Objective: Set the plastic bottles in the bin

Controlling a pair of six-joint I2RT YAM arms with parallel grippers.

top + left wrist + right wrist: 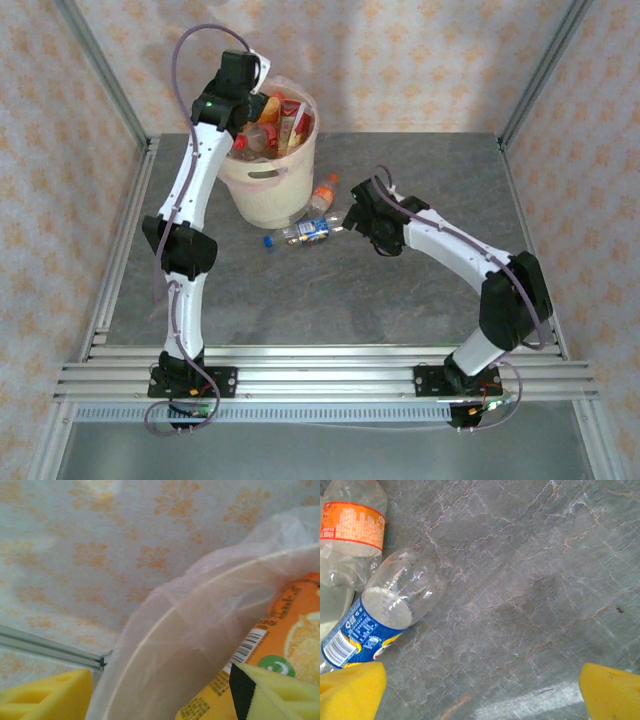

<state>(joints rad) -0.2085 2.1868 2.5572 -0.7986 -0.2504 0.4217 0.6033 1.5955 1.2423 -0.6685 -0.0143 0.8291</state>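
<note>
Right wrist view: the right claw (480,695) is wide open and holds nothing, low over the grey marbled bench (530,580). A blue-labelled bottle (385,615), clear and capless in this view, lies on its side ahead of the claw, off to one finger's side. Its label end is close to that fingertip, but contact cannot be confirmed. An orange-banded bottle (350,530) lies farther ahead on the same side, just beside the blue one.

Left wrist view: the left claw (160,700) has its fingers apart, with nothing clamped between them. Directly ahead of the gap is the bin (165,645), its translucent wall draped with a thin liner (225,565). An orange-labelled juice bottle (280,640) lies inside, just behind one finger.

Top external view: the left claw is over the bin's mouth, and the bin is heaped with packets and a few bottles.
</note>
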